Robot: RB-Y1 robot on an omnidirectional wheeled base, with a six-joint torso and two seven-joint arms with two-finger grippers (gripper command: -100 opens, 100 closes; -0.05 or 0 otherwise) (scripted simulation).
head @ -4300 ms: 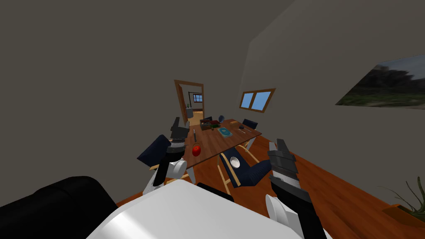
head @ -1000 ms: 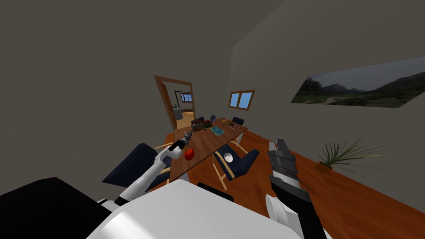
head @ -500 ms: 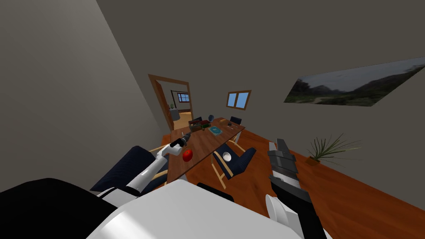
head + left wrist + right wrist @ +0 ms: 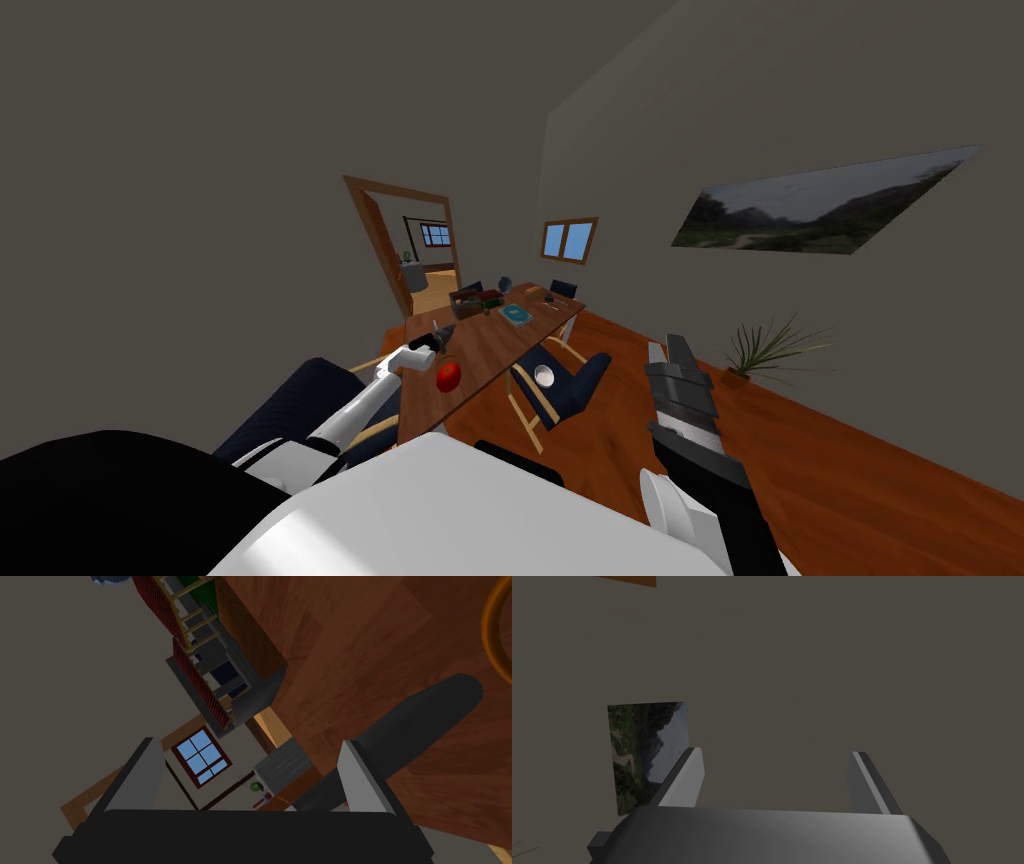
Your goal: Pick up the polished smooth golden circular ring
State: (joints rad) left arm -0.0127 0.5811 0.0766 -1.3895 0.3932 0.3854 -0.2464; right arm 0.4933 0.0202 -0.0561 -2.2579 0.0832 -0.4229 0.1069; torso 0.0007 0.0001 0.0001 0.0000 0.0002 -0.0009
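Note:
A curved golden-orange band, part of the ring (image 4: 489, 631), lies on the brown table (image 4: 380, 641) beyond and to one side of my left gripper (image 4: 250, 746). That gripper is open, empty, and clear of the ring. A dark grey rounded handle (image 4: 415, 721) lies on the table against one finger (image 4: 360, 776). In the head view my left gripper (image 4: 437, 338) reaches over the table's near end (image 4: 490, 350). My right gripper (image 4: 665, 358) is raised at the right, open (image 4: 774, 756) and empty.
A red apple (image 4: 449, 376) sits on the table just right of my left hand. An open grey box with red ribbed edges stands ahead of the gripper. Dark blue chairs (image 4: 560, 385) flank the table, one holding a white bowl (image 4: 543, 375). An open doorway (image 4: 415, 250) lies beyond.
My left arm has gone from folded near my chest to stretched out over the table's near end. My head view has swung, so the table now sits further left. The right arm is unchanged.

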